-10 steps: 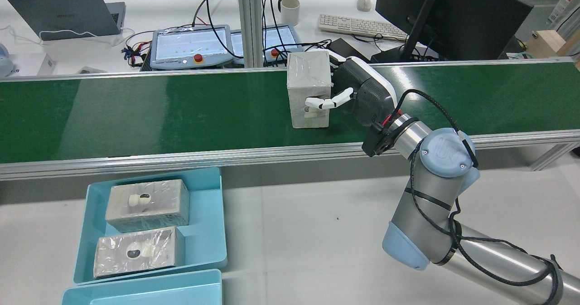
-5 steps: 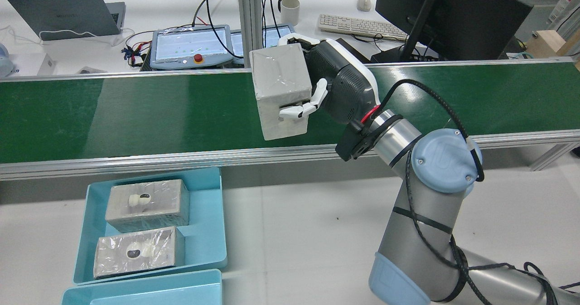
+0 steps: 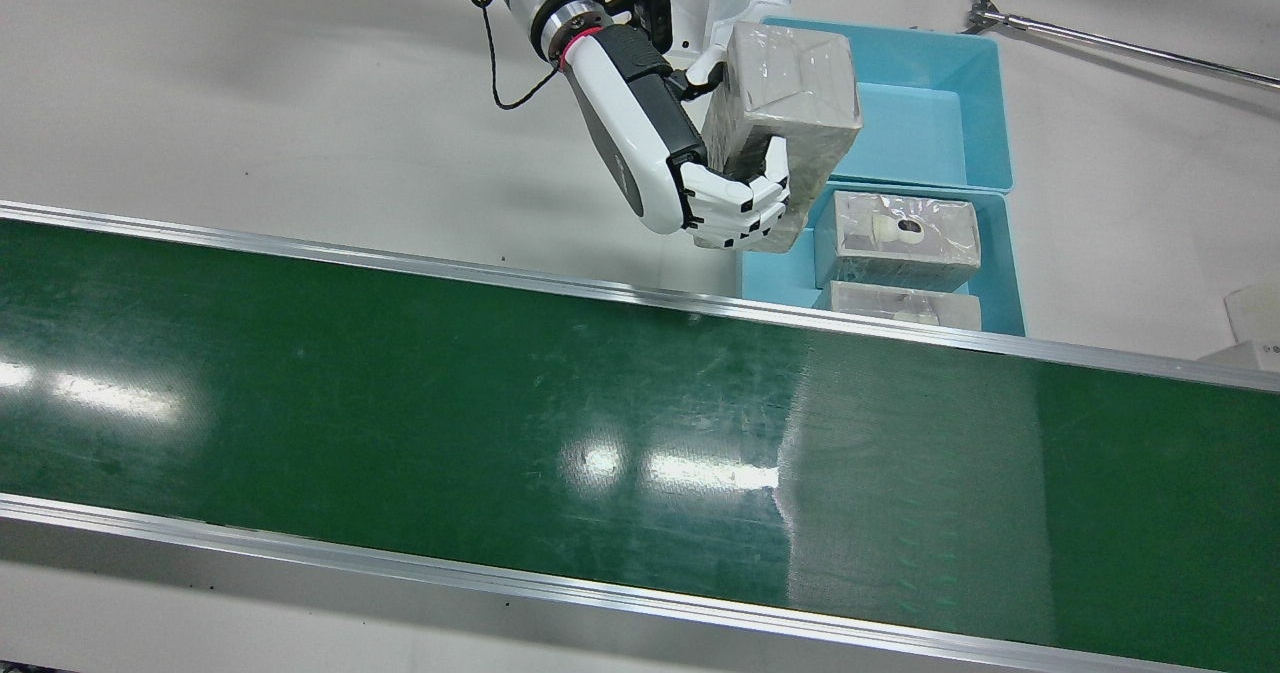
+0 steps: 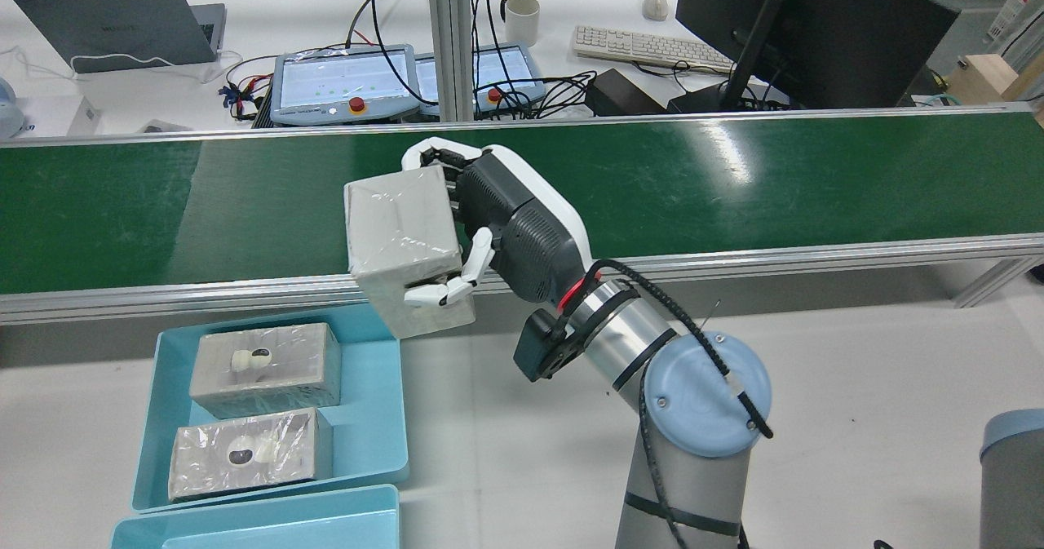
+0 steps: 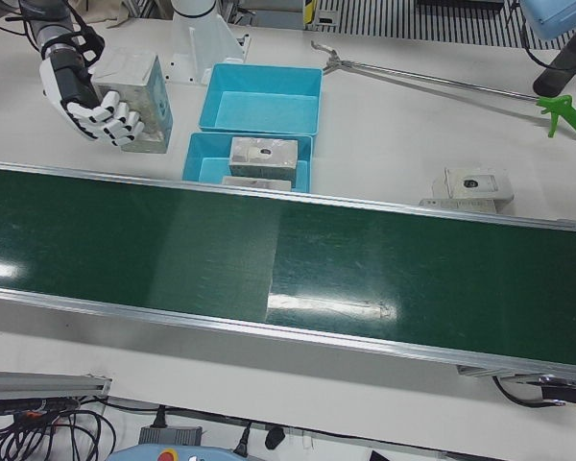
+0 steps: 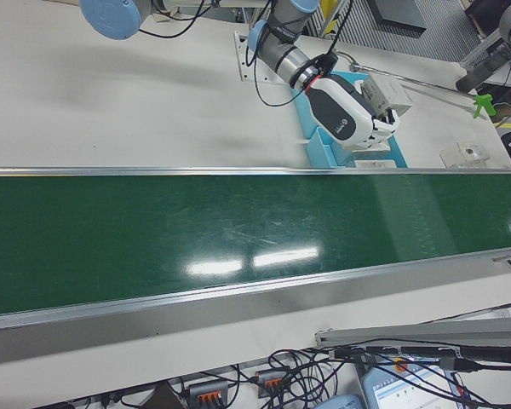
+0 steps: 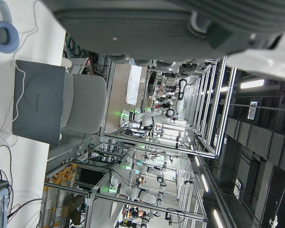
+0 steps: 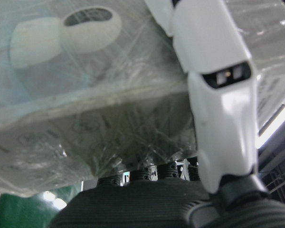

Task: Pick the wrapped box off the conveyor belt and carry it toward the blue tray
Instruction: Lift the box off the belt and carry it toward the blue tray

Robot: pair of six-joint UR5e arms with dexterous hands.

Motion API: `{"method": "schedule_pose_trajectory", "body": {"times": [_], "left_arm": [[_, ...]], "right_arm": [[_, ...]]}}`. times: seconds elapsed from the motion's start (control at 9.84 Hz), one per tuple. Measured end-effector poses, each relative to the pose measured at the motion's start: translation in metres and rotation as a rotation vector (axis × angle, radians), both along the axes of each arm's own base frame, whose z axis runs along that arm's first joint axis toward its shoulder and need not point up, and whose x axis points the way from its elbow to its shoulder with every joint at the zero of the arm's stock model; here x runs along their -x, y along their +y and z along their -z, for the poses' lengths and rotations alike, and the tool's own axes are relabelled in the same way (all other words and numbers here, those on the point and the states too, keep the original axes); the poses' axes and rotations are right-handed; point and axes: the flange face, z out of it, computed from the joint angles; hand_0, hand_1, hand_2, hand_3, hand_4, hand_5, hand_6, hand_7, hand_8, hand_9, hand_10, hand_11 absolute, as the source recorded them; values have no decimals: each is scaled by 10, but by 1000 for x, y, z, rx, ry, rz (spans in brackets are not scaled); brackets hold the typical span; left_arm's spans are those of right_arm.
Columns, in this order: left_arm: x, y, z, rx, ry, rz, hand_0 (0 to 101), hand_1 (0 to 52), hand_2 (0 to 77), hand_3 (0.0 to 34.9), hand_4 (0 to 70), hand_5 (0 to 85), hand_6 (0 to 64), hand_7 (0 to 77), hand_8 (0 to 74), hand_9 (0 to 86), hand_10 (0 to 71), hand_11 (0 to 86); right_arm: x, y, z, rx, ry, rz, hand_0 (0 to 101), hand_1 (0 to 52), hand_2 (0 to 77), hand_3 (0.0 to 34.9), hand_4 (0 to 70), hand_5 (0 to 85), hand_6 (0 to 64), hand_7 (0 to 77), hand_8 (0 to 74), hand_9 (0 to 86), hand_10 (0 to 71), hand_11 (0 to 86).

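- Blue tray (image 4: 383,443), near left on the worktop (image 4: 530,451): already holds two wrapped boxes.
- Wrapped box (image 4: 404,247): lifted clear of the conveyor belt (image 4: 163,206), beside the tray's far right corner; moving over the tray and lowering likely remain.
- Right robot hand (image 4: 489,231): fingers closed around the box.

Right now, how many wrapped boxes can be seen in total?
3. One wrapped box is held by the right hand beside the blue tray; two more, the far box and the near box, lie inside it. None seems hidden.
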Motion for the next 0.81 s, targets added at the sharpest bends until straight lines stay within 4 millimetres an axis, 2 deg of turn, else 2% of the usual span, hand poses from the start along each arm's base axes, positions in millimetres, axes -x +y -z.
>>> {"method": "schedule_pose_trajectory", "body": {"times": [0.1, 0.2, 0.41, 0.51, 0.61, 0.71, 0.81], "left_arm": [[0, 0, 0, 0, 0, 0, 0, 0, 5, 0, 0, 11, 0, 5, 5, 0, 0, 0], [0, 0, 0, 0, 0, 0, 0, 0, 5, 0, 0, 11, 0, 5, 5, 0, 5, 0], [0, 0, 0, 0, 0, 0, 0, 0, 11, 0, 0, 11, 0, 5, 5, 0, 5, 0], [0, 0, 0, 0, 0, 0, 0, 0, 11, 0, 0, 11, 0, 5, 5, 0, 5, 0], [0, 0, 0, 0, 0, 0, 0, 0, 11, 0, 0, 11, 0, 5, 5, 0, 5, 0], [0, 0, 0, 0, 0, 0, 0, 0, 5, 0, 0, 11, 0, 5, 5, 0, 5, 0], [0, 0, 0, 0, 0, 0, 0, 0, 11, 0, 0, 11, 0, 5, 5, 0, 5, 0]], "right_arm": [[21, 0, -3, -4, 10, 10, 518, 5, 398, 24, 338, 567, 338, 562, 453, 507, 344, 507], [40, -2, -9, -11, 19, 25, 513, 5, 398, 25, 300, 687, 338, 562, 453, 507, 344, 507], [63, -5, -19, -31, 30, 63, 506, 5, 398, 23, 300, 687, 338, 562, 453, 507, 344, 507], [71, -5, -19, -45, 30, 84, 505, 5, 398, 12, 305, 682, 295, 687, 393, 589, 284, 578], [77, -5, -17, -56, 29, 101, 522, 5, 398, 2, 262, 638, 235, 611, 327, 545, 207, 535], [81, -4, -17, -63, 29, 112, 522, 5, 398, 2, 262, 638, 235, 611, 327, 545, 207, 535], [85, -3, -16, -70, 32, 126, 559, 5, 398, 32, 213, 567, 136, 529, 240, 480, 98, 458]]}}
